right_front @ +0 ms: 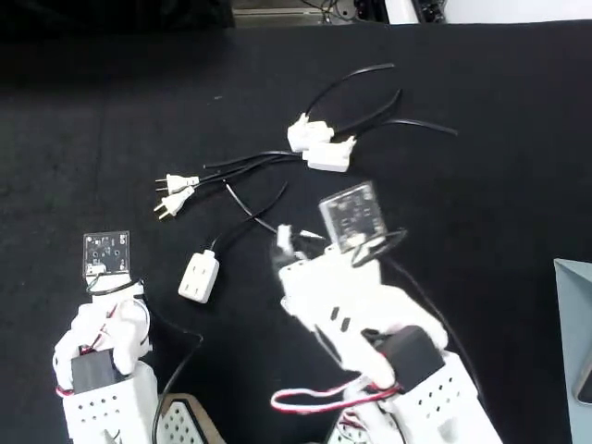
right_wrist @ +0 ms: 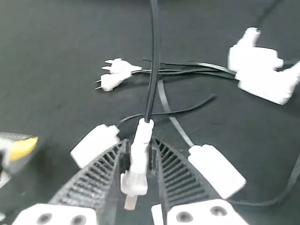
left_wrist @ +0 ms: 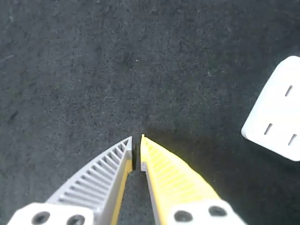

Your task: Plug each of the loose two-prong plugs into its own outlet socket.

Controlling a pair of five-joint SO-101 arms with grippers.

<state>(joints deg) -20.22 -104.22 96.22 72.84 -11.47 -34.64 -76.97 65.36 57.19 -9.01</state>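
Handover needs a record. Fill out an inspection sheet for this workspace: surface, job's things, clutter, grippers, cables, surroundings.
Surface: black cloth, lying flat.
Job's things: loose plugs side by side; held plug in the right gripper; near socket unplugged; far sockets together.
Clutter: nothing seen.
Grippers: right gripper, fingers shut on the held plug; left gripper, fingers shut, empty, over bare cloth beside the near socket.
Cables: black cables cross one another between plugs and sockets.
Surroundings: pale blue object at the table's right edge.
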